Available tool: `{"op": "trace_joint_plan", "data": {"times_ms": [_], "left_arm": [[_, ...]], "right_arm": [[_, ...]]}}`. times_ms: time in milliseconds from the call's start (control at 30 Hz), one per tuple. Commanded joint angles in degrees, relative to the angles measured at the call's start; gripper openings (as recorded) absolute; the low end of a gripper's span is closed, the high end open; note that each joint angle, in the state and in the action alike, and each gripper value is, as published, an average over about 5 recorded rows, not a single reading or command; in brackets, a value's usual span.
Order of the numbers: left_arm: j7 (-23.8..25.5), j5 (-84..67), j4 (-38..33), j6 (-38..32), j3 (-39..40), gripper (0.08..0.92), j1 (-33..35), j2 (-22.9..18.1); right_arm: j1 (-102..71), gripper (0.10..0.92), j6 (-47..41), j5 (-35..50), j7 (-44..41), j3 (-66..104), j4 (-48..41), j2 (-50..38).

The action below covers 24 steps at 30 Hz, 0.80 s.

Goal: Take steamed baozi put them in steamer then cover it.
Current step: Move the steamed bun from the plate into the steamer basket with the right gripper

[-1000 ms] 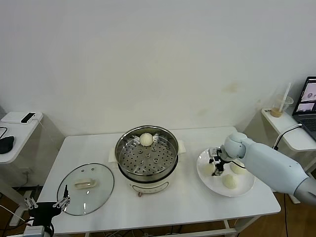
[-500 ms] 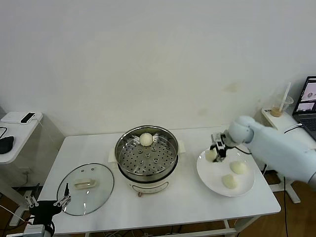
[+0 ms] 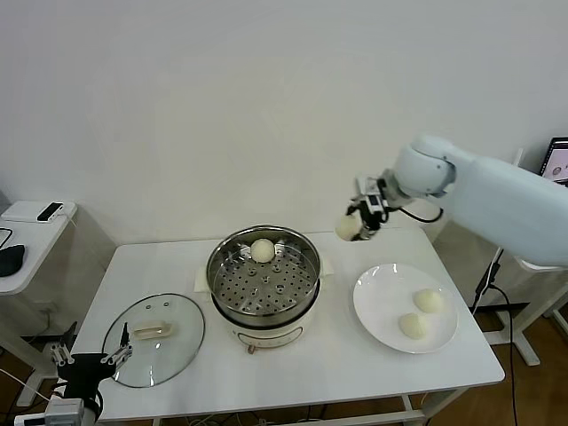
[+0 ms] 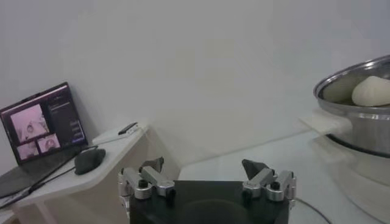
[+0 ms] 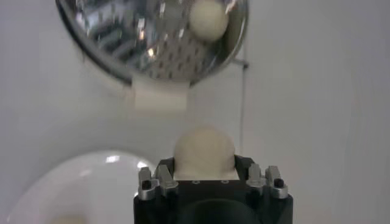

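Observation:
My right gripper is shut on a cream-white baozi, held in the air between the plate and the steamer's right rim. In the right wrist view that baozi sits between the jaws, with the steamer beyond. The steel steamer holds one baozi at its far side. Two baozi lie on the white plate. The glass cover lies flat at the table's front left. My left gripper hangs open beside the cover, off the table's front left corner.
A side table with a phone and a mouse stands at the left. At the right, another small table carries a cup with a straw and a laptop. The left wrist view shows a laptop and the steamer's rim.
My right gripper took one baozi off the plate, lifted it and carried it left toward the steamer. The plate went from three baozi to two. The left arm shifted slightly.

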Motion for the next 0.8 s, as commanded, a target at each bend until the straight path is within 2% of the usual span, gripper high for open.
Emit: {"op": "trace_joint_plan", "data": {"times_ms": [33, 333, 800], "left_arm": [[0.06, -0.12, 0.16, 0.14, -0.42, 0.823, -0.14, 0.14], [0.09, -0.77, 0.3, 0.22, -2.52, 0.823, 0.07, 0.31], [0.15, -0.7, -0.19, 0.11, -3.05, 0.823, 0.36, -0.57]], "right_arm": [[4.51, 0.619, -6.69, 13.73, 5.18, -3.73, -0.97, 14.51], [-2.59, 0.619, -9.37, 15.79, 9.1, -4.14, -11.07, 26.95], [-10.56, 0.619, -9.58, 11.56, 11.13, -3.3, -22.26, 35.01]]}}
